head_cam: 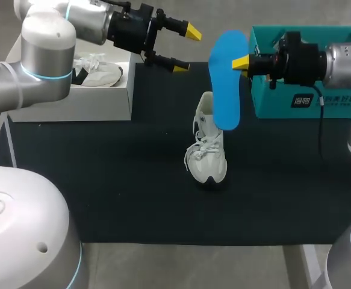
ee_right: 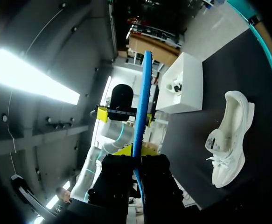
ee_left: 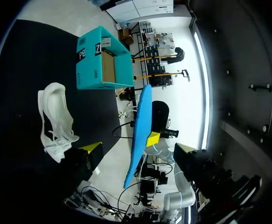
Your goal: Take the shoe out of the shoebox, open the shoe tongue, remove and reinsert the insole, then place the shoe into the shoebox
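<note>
White shoe (head_cam: pixel 208 150) shown upright on the black mat (head_cam: pixel 103 180), long axis running away from the robot, toe toward it; blue insole (head_cam: pixel 226 78) held aloft near the shoe's heel, lengthwise along much the same axis, pinched between the right gripper's (head_cam: pixel 242 62) fingers; left gripper (head_cam: pixel 186 49), fingers spread and holding nothing, seen left of the heel; teal shoebox (head_cam: pixel 271 105) to the shoe's right.

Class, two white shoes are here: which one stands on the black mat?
The laced white shoe mid-table, below the blue insole; the other shoe lies inside the white box.
</note>
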You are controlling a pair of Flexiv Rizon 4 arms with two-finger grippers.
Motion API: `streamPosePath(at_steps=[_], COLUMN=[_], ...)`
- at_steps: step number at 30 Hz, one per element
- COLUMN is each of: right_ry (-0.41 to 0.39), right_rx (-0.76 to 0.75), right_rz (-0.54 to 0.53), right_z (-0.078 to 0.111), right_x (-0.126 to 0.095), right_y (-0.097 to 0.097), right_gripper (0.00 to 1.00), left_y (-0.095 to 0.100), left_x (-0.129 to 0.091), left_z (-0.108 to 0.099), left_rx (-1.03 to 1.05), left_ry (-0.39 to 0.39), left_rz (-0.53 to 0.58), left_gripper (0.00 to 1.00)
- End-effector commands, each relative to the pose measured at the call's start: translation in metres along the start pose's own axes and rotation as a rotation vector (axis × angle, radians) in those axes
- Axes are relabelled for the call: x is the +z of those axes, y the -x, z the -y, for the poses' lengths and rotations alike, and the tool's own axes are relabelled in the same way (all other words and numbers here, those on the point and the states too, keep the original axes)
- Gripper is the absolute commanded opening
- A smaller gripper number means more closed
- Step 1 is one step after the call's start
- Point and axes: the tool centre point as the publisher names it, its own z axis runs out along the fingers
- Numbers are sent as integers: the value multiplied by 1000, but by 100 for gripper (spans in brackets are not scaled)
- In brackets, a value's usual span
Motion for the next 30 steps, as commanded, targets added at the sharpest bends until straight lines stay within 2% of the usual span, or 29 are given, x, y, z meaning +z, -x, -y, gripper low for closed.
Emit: streamPosePath(at_steps=[1, 11, 24, 30], right_ry=[3, 2, -4, -10], right_rx=[-1, 2, 3, 4], right_rz=[1, -2, -3, -1], right_z=[0, -1, -4, -4], right_x=[2, 0, -2, -4], right_y=[0, 1, 1, 2], right_gripper=[0, 0, 0, 0], left_y=[2, 2, -3, -6], left_x=[1, 4, 4, 3], left_z=[1, 0, 1, -2], left_rx=[7, 8, 15, -17], left_ry=[-1, -3, -21, -34], left_rz=[-10, -30, 18, 201], left_gripper=[100, 100, 100, 100])
